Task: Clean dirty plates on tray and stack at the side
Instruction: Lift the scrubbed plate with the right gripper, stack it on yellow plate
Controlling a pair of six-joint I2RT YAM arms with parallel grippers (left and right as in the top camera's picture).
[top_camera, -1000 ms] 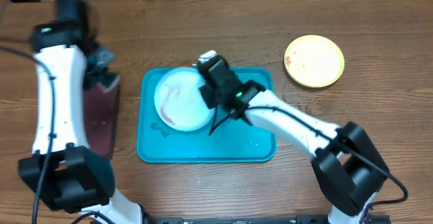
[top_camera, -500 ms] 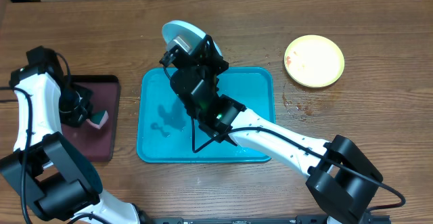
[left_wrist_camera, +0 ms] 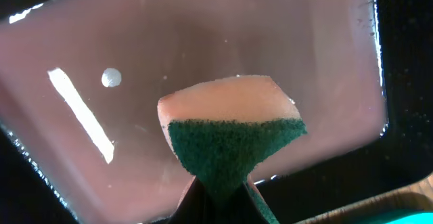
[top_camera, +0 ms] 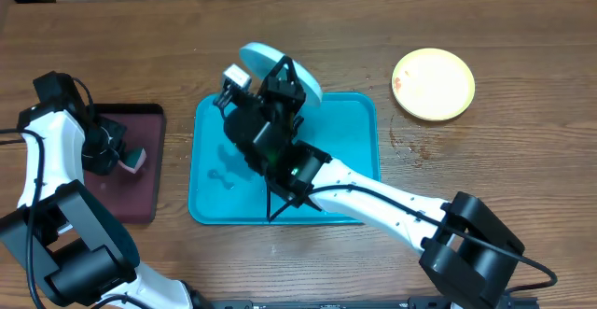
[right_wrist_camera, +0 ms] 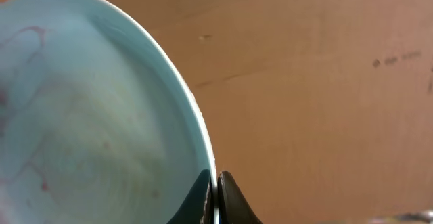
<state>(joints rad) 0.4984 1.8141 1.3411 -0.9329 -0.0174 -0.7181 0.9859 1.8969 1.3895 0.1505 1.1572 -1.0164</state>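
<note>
Pale-blue-rimmed and smeared, the plate (right_wrist_camera: 101, 116) hangs pinched at its rim in our right gripper (right_wrist_camera: 215, 198), up by the turquoise tray (top_camera: 350, 150), we judge to be carried off to the right and set down; our left gripper (left_wrist_camera: 220, 197) is clamped on the sponge (left_wrist_camera: 230, 136) over the maroon tray (left_wrist_camera: 101, 41), probably putting it back.

Overhead is evenly lit and sharp. A white glare streak lies on the maroon tray (left_wrist_camera: 203, 41). The plate (right_wrist_camera: 95, 116) looks rigid
</note>
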